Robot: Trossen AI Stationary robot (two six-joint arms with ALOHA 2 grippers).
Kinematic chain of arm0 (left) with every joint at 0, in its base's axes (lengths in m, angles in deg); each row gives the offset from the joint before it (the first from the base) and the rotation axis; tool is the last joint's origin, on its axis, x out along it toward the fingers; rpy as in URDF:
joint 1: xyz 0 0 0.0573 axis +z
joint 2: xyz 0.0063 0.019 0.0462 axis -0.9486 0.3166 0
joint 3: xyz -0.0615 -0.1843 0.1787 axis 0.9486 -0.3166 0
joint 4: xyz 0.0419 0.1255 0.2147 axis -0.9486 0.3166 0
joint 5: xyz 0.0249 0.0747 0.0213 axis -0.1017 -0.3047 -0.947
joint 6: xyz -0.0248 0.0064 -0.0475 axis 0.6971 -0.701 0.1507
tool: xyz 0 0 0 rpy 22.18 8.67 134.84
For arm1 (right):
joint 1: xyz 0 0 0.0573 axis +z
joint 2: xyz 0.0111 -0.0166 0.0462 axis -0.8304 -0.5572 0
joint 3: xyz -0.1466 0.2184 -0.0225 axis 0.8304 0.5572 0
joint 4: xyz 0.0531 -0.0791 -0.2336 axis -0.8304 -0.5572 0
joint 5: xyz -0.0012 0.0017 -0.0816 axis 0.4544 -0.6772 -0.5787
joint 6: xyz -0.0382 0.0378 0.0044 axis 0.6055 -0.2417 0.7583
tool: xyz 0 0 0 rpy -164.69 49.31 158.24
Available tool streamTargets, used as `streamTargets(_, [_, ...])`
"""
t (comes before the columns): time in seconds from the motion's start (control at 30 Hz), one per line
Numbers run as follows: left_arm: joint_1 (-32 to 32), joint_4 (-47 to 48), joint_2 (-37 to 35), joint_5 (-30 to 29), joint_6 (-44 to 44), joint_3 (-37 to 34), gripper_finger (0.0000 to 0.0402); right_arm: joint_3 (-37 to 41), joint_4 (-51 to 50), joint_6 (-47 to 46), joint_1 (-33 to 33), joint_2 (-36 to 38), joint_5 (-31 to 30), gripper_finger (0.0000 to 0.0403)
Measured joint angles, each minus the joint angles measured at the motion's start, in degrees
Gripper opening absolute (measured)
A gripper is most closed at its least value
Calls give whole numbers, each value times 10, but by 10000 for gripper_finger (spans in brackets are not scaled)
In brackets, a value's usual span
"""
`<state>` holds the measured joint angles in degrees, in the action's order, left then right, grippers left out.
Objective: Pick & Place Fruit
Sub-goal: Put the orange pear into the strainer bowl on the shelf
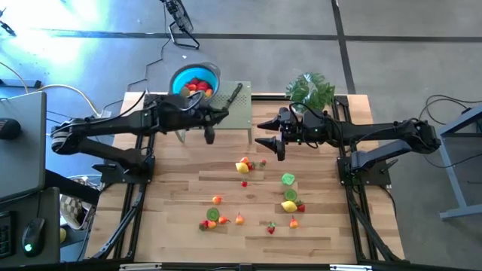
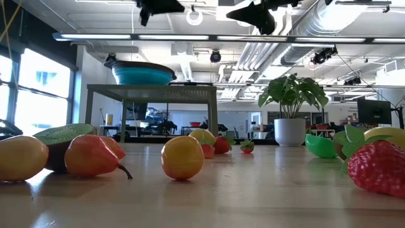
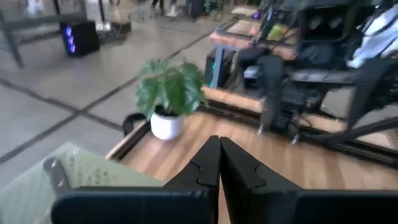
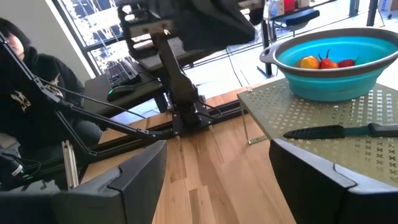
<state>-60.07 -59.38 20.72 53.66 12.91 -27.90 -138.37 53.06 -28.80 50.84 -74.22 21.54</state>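
Several small toy fruit pieces lie scattered on the wooden table, among them an orange and yellow cluster (image 1: 243, 165), a green half (image 1: 288, 179) and a lemon (image 1: 289, 205). In the low view a pear (image 2: 95, 155) and an orange ball (image 2: 182, 158) rest close up. More fruit (image 4: 323, 61) lies in the blue bowl (image 1: 194, 79), which stands on a green perforated stand (image 1: 239, 113). My left gripper (image 1: 224, 113) (image 3: 217, 163) hovers shut and holds nothing, high over the stand's near edge. My right gripper (image 1: 262, 133) (image 4: 217, 177) hangs open just right of the stand, high above the table.
A black-handled knife (image 4: 339, 131) lies on the stand beside the bowl. A potted plant (image 1: 309, 90) stands at the far right of the table. A person (image 4: 28, 81) sits beyond the table's left side. The near half of the table holds only the scattered fruit.
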Motion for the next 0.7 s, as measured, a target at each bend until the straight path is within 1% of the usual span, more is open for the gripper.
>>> streamTargets(0.2, [-33,3,-24,-1,-44,-6,6,0,0,0,0,0,0,276])
streamTargets(0.27, [-37,-15,-25,1,-58,-4,6,0,1,0,0,0,0,276])
streamTargets(0.47, [-40,-6,-25,1,-57,-4,6,0,5,0,0,0,0,276])
streamTargets(0.6, [-40,-3,-23,4,-23,-4,6,0,5,0,1,0,4,276])
streamTargets(0.7, [-40,-4,-23,5,13,-4,6,0,4,-8,1,0,29,276])
